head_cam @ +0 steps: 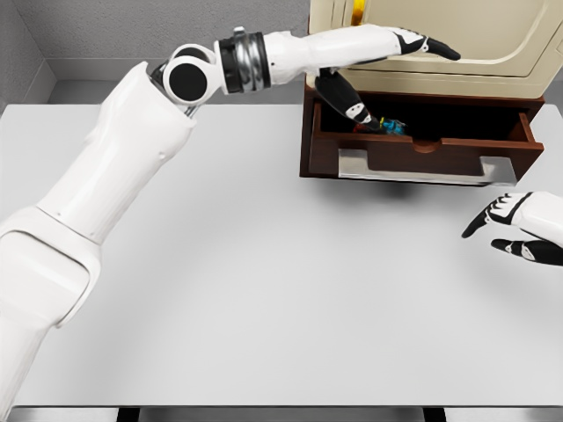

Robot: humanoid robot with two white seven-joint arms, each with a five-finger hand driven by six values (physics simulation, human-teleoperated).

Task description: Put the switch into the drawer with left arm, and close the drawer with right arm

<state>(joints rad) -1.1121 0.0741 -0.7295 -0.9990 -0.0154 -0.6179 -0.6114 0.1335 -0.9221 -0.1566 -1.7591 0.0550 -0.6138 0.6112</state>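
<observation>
Left hand reaches over the open drawer, fingers released, switch lying inside already. Right hand waits below the drawer front, fingers loose, ready to push.

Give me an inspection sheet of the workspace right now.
Surface: white table, bare across its middle.
Job's things: brown drawer open; small blue switch inside it.
Clutter: nothing seen.
Grippers: left robot hand reaches over the drawer, thumb down near the switch, fingers extended; whether it touches, cannot tell. Right robot hand hovers open at the table's right edge.
Cables: nothing seen.
Surroundings: cream cabinet above the drawer, grey wall behind.
</observation>
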